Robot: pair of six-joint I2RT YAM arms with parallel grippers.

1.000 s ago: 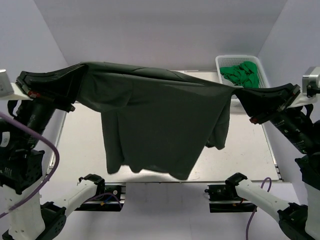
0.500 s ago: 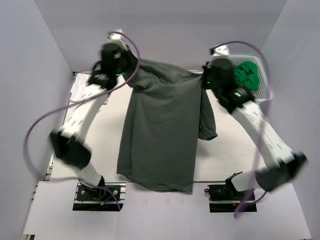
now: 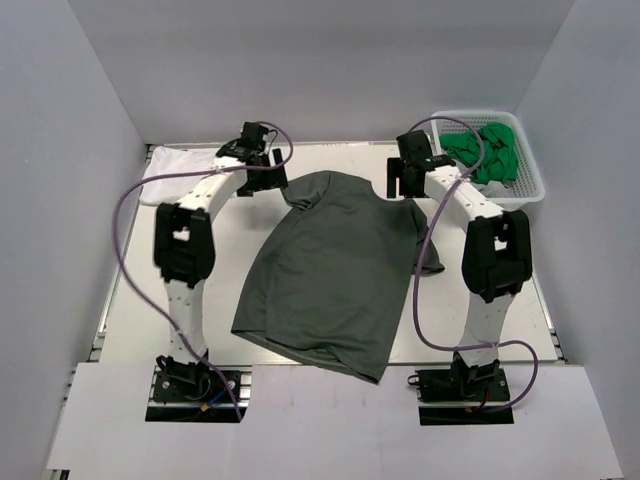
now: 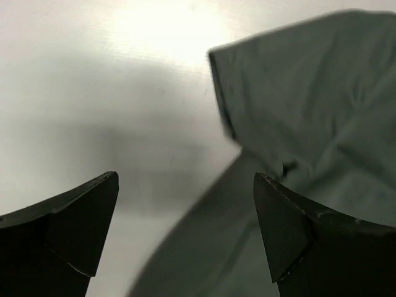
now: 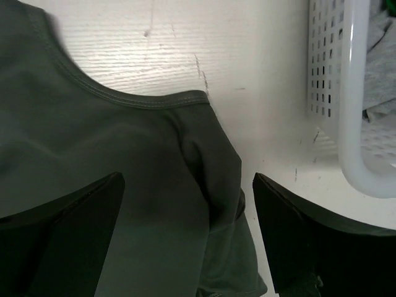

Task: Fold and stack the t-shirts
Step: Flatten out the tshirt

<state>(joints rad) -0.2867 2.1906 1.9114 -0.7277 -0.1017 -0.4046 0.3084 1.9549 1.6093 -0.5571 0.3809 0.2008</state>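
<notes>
Across the middle of the tabletop (image 3: pixel 225 250) the olive-grey t-shirt (image 3: pixel 335 270) lies spread out, with its round neck at the far end and its hem close to the arm bases. One sleeve is bunched along the edge on the right arm's side.

The left gripper (image 3: pixel 273 183) hangs over the shirt's far corner on its own side, at the shoulder. Its fingers are spread wide with nothing between them. In its wrist view the left gripper (image 4: pixel 185 178) straddles the cloth's edge, with bare tabletop under one finger and a rumpled fold of the shirt under the other. It does not touch the cloth.

The right gripper (image 3: pixel 397 185) sits over the opposite shoulder, just beside the neck. It is likewise spread wide and holds nothing. From its wrist, the right gripper (image 5: pixel 189 176) has the collar seam and the folded sleeve in the gap between its fingers.

Beyond the shirt's left shoulder lies a white t-shirt (image 3: pixel 172 175), well apart from the dark one. Beyond the right shoulder stands a white basket (image 3: pixel 530 185) with green cloth (image 3: pixel 485 150) inside.
</notes>
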